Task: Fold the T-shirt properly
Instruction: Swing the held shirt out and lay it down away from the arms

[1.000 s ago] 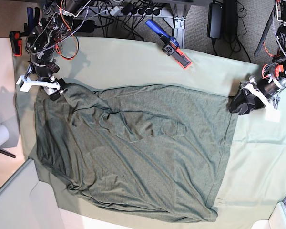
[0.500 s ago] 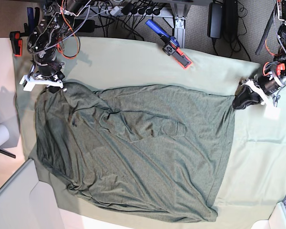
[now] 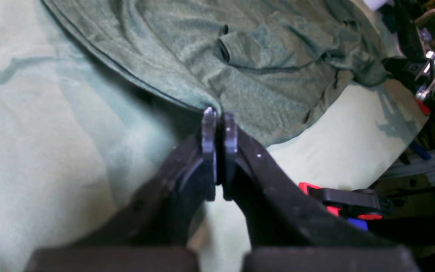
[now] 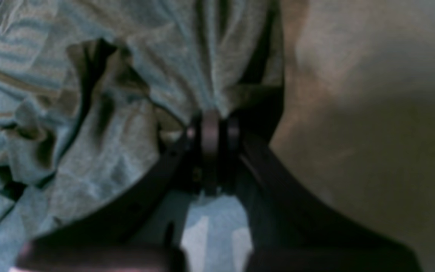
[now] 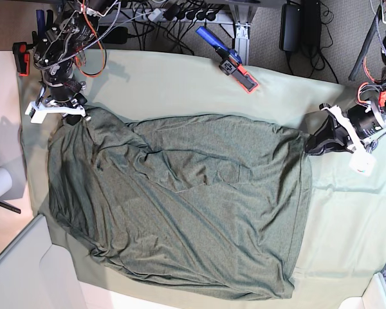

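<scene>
Pinched at top corners of shirt [image 5: 199, 212] by left gripper [image 3: 219, 117] and right gripper [image 4: 215, 122], both clamped; beyond top edge, red-blue tool [image 5: 229, 59]

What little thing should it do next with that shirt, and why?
Probably lift both pinched edges slightly together, then draw them over the rest of the shirt. The left hand and right hand are each closed on the dark green shirt, at opposite ends of its far edge, and most of the shirt lies spread flat on the pale cloth.
</scene>
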Tool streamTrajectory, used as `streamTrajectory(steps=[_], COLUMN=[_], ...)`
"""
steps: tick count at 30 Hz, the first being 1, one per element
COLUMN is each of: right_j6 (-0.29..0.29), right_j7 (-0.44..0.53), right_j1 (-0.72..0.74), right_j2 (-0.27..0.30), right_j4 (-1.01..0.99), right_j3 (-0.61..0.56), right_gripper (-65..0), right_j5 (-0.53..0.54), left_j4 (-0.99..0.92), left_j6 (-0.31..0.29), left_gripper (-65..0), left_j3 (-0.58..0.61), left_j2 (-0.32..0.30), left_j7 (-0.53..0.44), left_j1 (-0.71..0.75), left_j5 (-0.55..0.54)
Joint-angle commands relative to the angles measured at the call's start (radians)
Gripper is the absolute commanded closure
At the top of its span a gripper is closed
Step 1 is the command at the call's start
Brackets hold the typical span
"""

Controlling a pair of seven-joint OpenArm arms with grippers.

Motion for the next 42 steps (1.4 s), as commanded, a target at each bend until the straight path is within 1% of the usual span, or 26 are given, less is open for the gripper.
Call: streamTrajectory(steps=[1, 6, 12, 18, 24, 27, 29, 32, 37, 38, 39, 40, 42], right_j6=[0.012, 0.012, 0.011, 0.011, 0.012, 0.024, 0.031, 0.040, 0.046, 0.046, 0.046, 0.046, 0.046], right_j7=[0.018, 0.018, 0.022, 0.026, 0.046, 0.051, 0.063, 0.085, 0.142, 0.148, 0.151, 0.154, 0.154], right_j1=[0.010, 0.014, 0.055, 0.136, 0.250, 0.303, 0.334, 0.372, 0.410, 0.412, 0.412, 0.412, 0.412], right_j2=[0.017, 0.033, 0.084, 0.138, 0.172, 0.182, 0.189, 0.198, 0.199, 0.199, 0.199, 0.199, 0.199], right_j4=[0.027, 0.055, 0.060, 0.025, -0.137, -0.197, -0.234, -0.294, -0.369, -0.378, -0.384, -0.386, -0.386], right_j3=[0.003, 0.003, 0.004, 0.002, -0.008, -0.010, -0.019, -0.044, -0.126, -0.144, -0.161, -0.176, -0.193], right_gripper=[0.0, 0.0, 0.0, 0.0, 0.0, 0.0, 0.0, 0.0, 0.0, 0.0, 0.0, -3.2, -24.4], right_j5=[0.010, 0.039, 0.034, 0.011, 0.013, 0.011, 0.007, -0.010, -0.072, -0.083, -0.087, -0.087, -0.086], left_j4=[0.018, 0.018, -0.010, -0.206, -0.382, -0.472, -0.533, -0.616, -0.673, -0.673, -0.673, -0.673, -0.673], left_j6=[-0.024, -0.024, -0.024, -0.024, -0.024, -0.024, -0.024, -0.024, -0.024, -0.024, -0.024, -0.024, -0.024], left_gripper=[0.0, 0.0, 0.0, 0.0, 0.0, 0.0, 0.0, 0.0, 0.0, -3.9, -10.8, -17.6, -30.6], left_j3=[-0.004, -0.004, -0.004, -0.003, -0.002, 0.000, 0.013, 0.063, 0.156, 0.163, 0.163, 0.163, 0.159], left_j2=[-0.011, -0.012, -0.015, -0.017, -0.017, -0.017, -0.017, -0.017, -0.017, -0.017, -0.016, -0.017, -0.017], left_j7=[-0.022, -0.057, -0.071, -0.079, -0.101, -0.113, -0.146, -0.209, -0.325, -0.342, -0.344, -0.343, -0.331], left_j1=[-0.011, -0.048, -0.167, -0.329, -0.455, -0.503, -0.532, -0.570, -0.604, -0.604, -0.604, -0.603, -0.603], left_j5=[-0.017, 0.026, 0.064, 0.064, 0.072, 0.080, 0.114, 0.177, 0.290, 0.304, 0.312, 0.314, 0.304])
